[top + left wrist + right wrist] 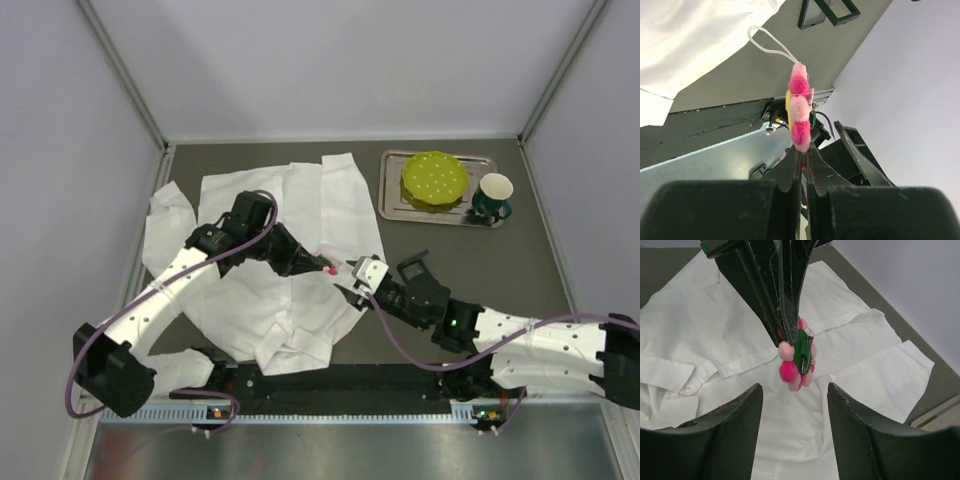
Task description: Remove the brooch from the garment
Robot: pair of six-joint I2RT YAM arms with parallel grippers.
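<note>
Top view, brooch (329,268): we found it mid-table, above the garment, just inside its right-hand edge, pinched at the tip of the left gripper (318,265).
Top view, right gripper (347,287): just beside the brooch, on the side toward the near-right corner, and pointed at it. The left arm had the brooch and the right was next nearest.
Top view, rest: tray (390,195) with green plate (434,178) and mug (492,196) sat by the far-right corner.
Left wrist, left gripper (803,152): jaws shut to a sliver, clamped on the brooch's lower rim.
Left wrist, brooch (799,112): edge-on, long axis in line with the fingers, yellow centre facing left. No cloth touched it, and the garment (690,40) lay apart at upper left. We judged it free of the fabric.
Left wrist, white loop (767,44): behind the brooch's top; we couldn't tell whether it was attached.
Right wrist, right gripper (795,402): wide open, holding and touching nothing.
Right wrist, brooch (790,365): dead ahead, centred on the open gap, hanging from the left gripper (785,337) above. The green backing faced the right-hand finger, and the garment (715,330) was below, apart.
Next move, our call: for a handover, the right claw only needed to advance and close across the flat faces of the free lower half.
</note>
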